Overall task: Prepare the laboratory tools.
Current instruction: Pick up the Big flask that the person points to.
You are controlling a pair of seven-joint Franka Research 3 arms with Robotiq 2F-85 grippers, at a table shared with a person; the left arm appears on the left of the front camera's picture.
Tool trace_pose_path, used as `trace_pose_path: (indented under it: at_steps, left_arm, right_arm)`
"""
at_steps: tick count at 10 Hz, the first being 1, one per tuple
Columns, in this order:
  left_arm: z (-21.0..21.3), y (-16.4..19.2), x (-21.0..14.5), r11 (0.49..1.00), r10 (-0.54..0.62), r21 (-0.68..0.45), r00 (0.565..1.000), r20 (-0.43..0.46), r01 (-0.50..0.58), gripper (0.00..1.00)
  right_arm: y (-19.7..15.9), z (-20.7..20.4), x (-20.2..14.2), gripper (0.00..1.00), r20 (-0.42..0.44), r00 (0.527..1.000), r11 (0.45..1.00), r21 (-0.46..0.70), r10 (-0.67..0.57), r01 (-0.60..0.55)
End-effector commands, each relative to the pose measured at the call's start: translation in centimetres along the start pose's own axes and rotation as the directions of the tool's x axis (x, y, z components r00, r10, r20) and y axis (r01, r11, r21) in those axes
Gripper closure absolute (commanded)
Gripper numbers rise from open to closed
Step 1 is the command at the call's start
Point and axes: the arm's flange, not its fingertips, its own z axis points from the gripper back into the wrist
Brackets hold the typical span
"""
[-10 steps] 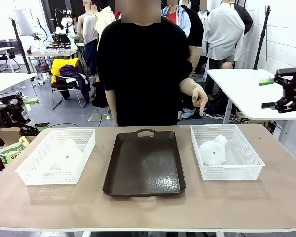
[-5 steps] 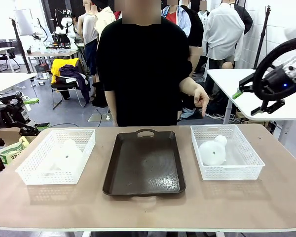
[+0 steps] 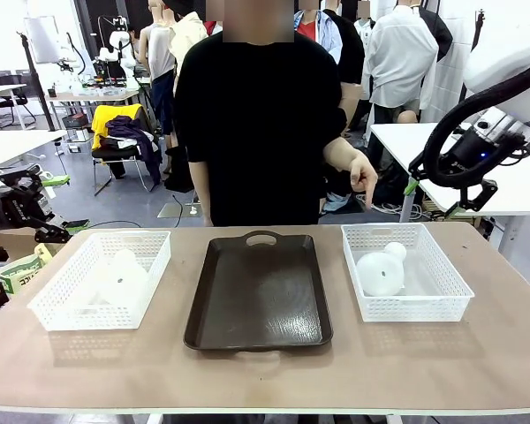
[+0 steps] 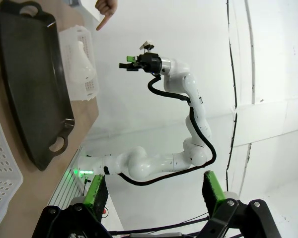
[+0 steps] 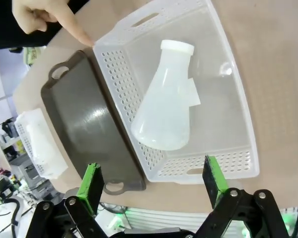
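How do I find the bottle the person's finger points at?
Start at the dark brown tray in the middle of the table. On the robot's right of it sits a white lattice basket, below the person's pointing hand. The frosted-white flask lying on its side inside is it; its twin flask lies in the left basket.

Right arm, white, jointed (image 3: 512, 57): enters from the upper right, held high, wrist bent down and inward.

Right end effector, black with 2 green-padded fingers (image 3: 442, 197): fingers spread, nothing between them. In the right wrist view the 2 fingers (image 5: 92, 186) stand wide apart and empty.

Left end effector, same black build (image 3: 66, 203): held high at the far left, pointing inward, green pads apart. In the left wrist view its fingers (image 4: 212, 191) are wide apart and empty. Beyond them the right arm (image 4: 191, 101) rises from its base, folded at the elbow.
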Motion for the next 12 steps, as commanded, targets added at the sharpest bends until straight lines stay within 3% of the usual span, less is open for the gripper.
trace_pose_path:
  at_steps: [1, 5, 7, 9, 10, 12]
  left_arm:
    - [0.1, -0.2, 0.0, 1.0, -0.008, -0.005, 1.0, -0.002, 0.008, 0.0]
    - [0.1, -0.2, 0.0, 1.0, -0.008, -0.005, 1.0, -0.002, 0.008, 0.0]
    - [0.1, -0.2, 0.0, 1.0, -0.008, -0.005, 1.0, -0.002, 0.008, 0.0]
    - [0.1, -0.2, 0.0, 1.0, -0.008, -0.005, 1.0, -0.002, 0.008, 0.0]
    - [0.1, -0.2, 0.0, 1.0, -0.008, -0.005, 1.0, -0.002, 0.008, 0.0]
    - [0.1, -0.2, 0.0, 1.0, -0.008, -0.005, 1.0, -0.002, 0.008, 0.0]
  right_arm:
    - [-0.2, 0.5, -0.3, 0.0, 0.006, 1.0, 1.0, 0.03, -0.001, 0.0]
    - [-0.2, 0.6, 0.1, 0.0, 0.011, 1.0, 1.0, 0.008, -0.004, 0.004]
    - [4.6, -0.4, 0.3, 0.0, 0.064, 0.996, 0.958, -0.274, -0.065, 0.08]
    - [7.0, -3.6, 1.3, 0.0, 0.045, 0.996, 0.902, -0.423, -0.08, 0.092]
    - [7.4, -5.4, 1.5, 0.0, 0.058, 0.993, 0.874, -0.472, -0.101, 0.116]
    - [6.5, -8.4, 1.9, 0.0, 0.103, 0.98, 0.865, -0.461, -0.17, 0.199]
